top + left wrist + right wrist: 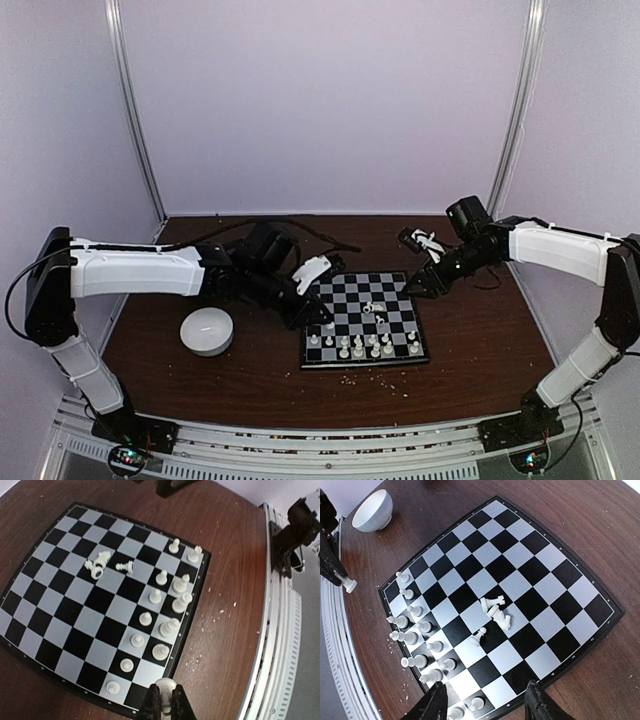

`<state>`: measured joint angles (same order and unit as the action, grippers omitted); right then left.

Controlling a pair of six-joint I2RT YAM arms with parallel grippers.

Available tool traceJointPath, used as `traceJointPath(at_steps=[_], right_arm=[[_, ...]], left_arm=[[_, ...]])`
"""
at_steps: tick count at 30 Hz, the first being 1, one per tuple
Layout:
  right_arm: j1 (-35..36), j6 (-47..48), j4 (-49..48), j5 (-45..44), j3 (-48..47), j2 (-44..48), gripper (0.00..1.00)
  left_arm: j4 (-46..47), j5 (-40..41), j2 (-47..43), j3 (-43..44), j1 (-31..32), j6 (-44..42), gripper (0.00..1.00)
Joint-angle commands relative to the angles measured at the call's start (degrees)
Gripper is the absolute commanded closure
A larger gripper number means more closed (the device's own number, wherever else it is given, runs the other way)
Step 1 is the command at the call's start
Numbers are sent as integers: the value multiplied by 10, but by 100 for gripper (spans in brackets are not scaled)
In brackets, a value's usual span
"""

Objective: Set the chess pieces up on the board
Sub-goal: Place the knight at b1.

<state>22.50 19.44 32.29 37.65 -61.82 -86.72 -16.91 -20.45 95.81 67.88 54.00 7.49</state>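
**Mia:** What is the biggest thing here?

**Tom:** The brown worktop (480, 370). The board (360, 290) lies flat in the middle of it. Its sides run nearly in line with the worktop's edges.

**Mia:** And the bowl (206, 331)?

**Tom:** It sits on the worktop, left of the board, not touching it.

**Mia:** What about the grippers?

**Tom:** The left gripper (165, 692) pinches a white piece (165, 684), just off the board's near left corner. The right gripper (486, 683) is partly open with nothing in it, near the far right corner.

**Mia:** Where are the chess pieces (181, 602)?

**Tom:** Most stand straight up in two rows along the board's near edge. A few fallen ones (496, 611) lie on their sides in the middle, pointing different ways. One little pawn (478, 637) lies just beside them.

**Mia:** And the smallest?

**Tom:** Crumbs (221, 611) on the worktop by the near edge.
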Motion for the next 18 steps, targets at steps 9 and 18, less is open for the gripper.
traceJointPath(at_steps=[9,18], right_arm=[[-2,5,5,21,-12,-25,47],[-2,11,12,25,-14,-35,47]], left_arm=[[-146,113,61,54,55,-98,100],[-140,115,98,80,57,-105,100]])
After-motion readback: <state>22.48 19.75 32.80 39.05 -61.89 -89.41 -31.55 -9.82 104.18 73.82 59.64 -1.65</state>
